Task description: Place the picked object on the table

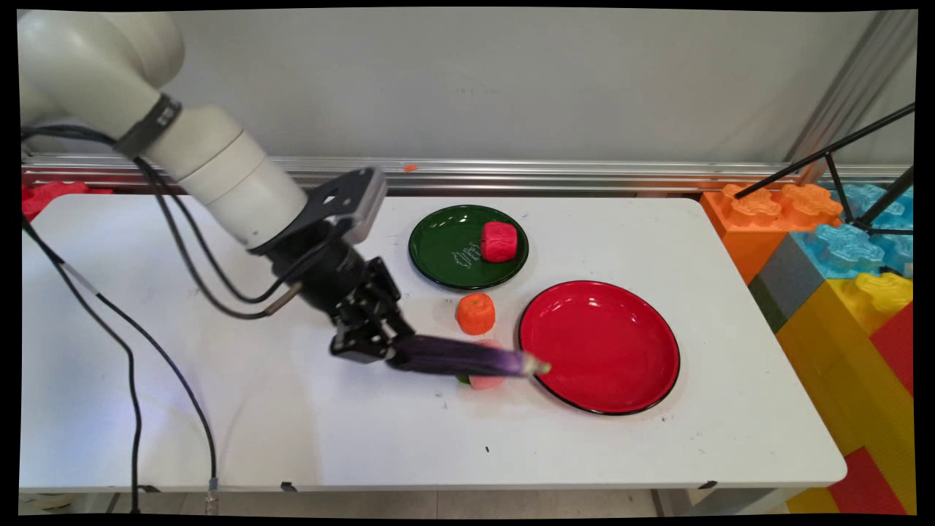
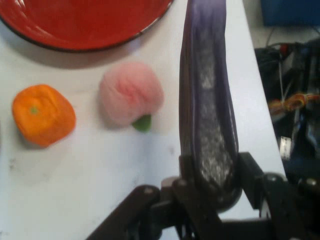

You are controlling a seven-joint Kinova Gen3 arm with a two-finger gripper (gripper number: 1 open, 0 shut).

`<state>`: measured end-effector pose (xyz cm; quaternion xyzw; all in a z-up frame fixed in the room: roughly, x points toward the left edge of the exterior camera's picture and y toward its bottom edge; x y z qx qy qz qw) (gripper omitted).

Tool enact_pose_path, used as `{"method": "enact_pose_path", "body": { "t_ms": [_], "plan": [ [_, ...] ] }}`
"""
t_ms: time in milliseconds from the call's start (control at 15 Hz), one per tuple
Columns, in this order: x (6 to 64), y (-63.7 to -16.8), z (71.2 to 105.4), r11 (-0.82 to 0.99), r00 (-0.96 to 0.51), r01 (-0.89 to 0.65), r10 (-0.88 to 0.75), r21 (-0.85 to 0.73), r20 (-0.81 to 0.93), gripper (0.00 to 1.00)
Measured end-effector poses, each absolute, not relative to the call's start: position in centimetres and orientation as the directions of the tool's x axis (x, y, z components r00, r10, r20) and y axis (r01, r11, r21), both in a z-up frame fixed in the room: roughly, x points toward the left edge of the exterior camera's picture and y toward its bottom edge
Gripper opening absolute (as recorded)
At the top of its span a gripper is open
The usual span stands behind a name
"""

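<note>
My gripper [image 1: 394, 351] is shut on the thick end of a long purple eggplant [image 1: 467, 359], held a little above the table and pointing right, its tip reaching the left rim of the red plate [image 1: 643, 380]. In the hand view the eggplant [image 2: 205, 110] runs up from between the fingers [image 2: 250, 175] toward the red plate [image 2: 75, 25]. Under the eggplant lies a pink peach [image 1: 488, 380] with a green leaf, the peach [image 2: 131, 97] showing fully in the hand view. An orange fruit [image 1: 475, 313] sits just behind it, also seen as the orange fruit [image 2: 43, 114] at left.
A green plate [image 1: 445, 248] at the back holds a red fruit [image 1: 499, 241]. Big coloured toy blocks [image 1: 840, 248] stand off the table's right end, with a black tripod [image 1: 862, 175] over them. Black cables [image 1: 131, 343] hang across the table's left part.
</note>
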<state>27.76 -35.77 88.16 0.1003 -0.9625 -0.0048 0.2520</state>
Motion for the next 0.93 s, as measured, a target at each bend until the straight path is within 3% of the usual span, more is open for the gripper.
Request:
{"method": "enact_pose_path", "body": {
  "t_ms": [933],
  "plan": [
    [34.6,-38.1,80.3,0.999,-0.903,0.044,0.031,0.02,0.428,0.0]
  ]
}}
